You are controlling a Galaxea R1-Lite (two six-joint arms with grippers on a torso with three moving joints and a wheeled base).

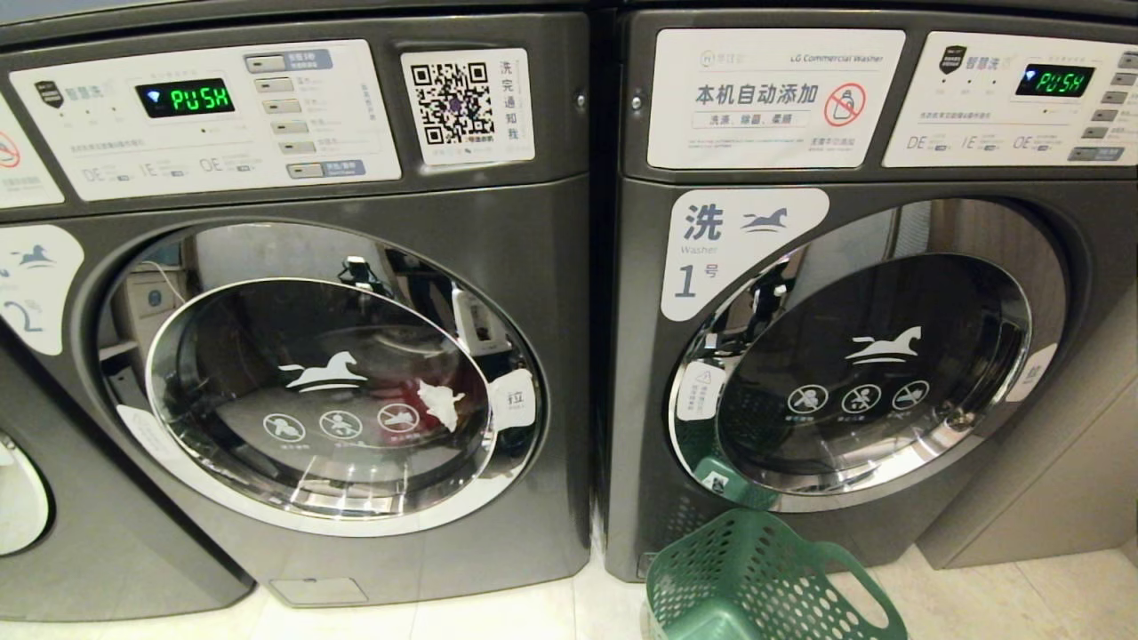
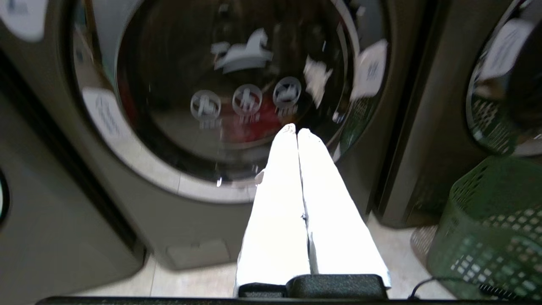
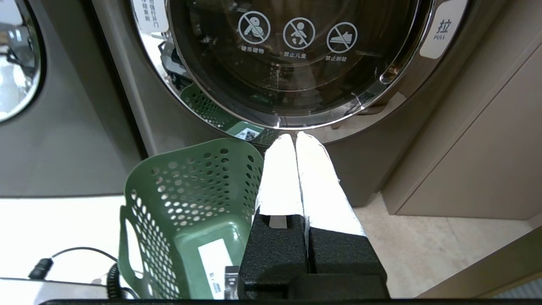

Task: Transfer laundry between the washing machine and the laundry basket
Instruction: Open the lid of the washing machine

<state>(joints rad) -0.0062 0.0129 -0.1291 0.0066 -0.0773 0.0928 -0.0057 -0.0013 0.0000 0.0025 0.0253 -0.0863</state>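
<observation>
Two grey front-loading washing machines stand side by side with their round doors closed. Through the left washing machine's door point(image 1: 338, 382) red and white laundry point(image 1: 436, 411) shows inside, and the left wrist view shows the red laundry point(image 2: 254, 123) too. The right washing machine point(image 1: 871, 373) looks dark inside. A green perforated laundry basket point(image 1: 756, 578) sits on the floor below the right door; its inside point(image 3: 186, 178) holds no laundry. My left gripper point(image 2: 296, 129) is shut and empty, low before the left door. My right gripper point(image 3: 295, 135) is shut and empty, beside the basket. Neither arm shows in the head view.
A third machine point(image 1: 18, 498) stands at the far left. A beige cabinet panel point(image 1: 1049, 480) flanks the right washer. A black cable point(image 3: 76, 254) lies on the pale tiled floor near the basket.
</observation>
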